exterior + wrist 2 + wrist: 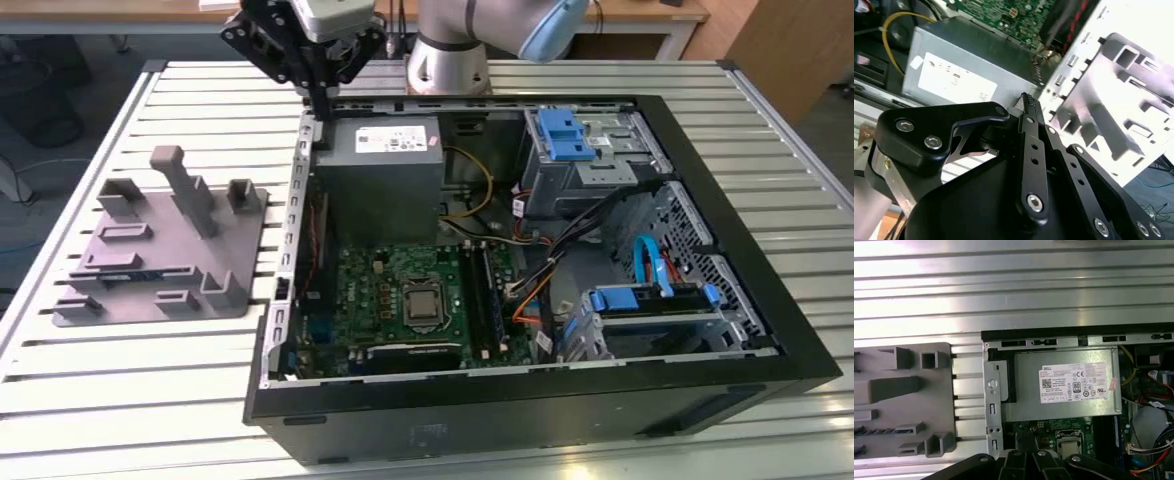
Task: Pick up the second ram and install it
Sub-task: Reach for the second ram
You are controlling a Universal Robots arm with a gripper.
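Locate the open computer case (534,400) lying on the slatted metal table (134,400). Inside, find a grey power supply (380,150) with a pale label against the far wall and a green motherboard (387,290) below it in the exterior view. Note the long black slots (483,298) just beside the processor socket (424,305). Toward the exterior view's right, find drive cages (587,150) with blue latches, with loose cables (474,185) (yellow, orange, black and blue) in between.

Note the grey holder plate (200,255) with upright pegs, set on the table just beside the case on the exterior view's left. In one of its low slots, see the second ram (118,263), a narrow blue-green strip standing on edge. In the first wrist view, look for it from above as a thin dark segmented line (881,431).

Find the gripper (320,100) at the case's far corner on the holder's side, pointing down, close to the power supply's edge. Observe the fingers (1026,102) drawn together to a single tip in the exterior and second wrist views, with nothing visible between them. Contact with the case rim not discernible.

Find the second ram well apart from the gripper, toward the exterior view's lower left, untouched, in front of the holder's tall peg (180,185).
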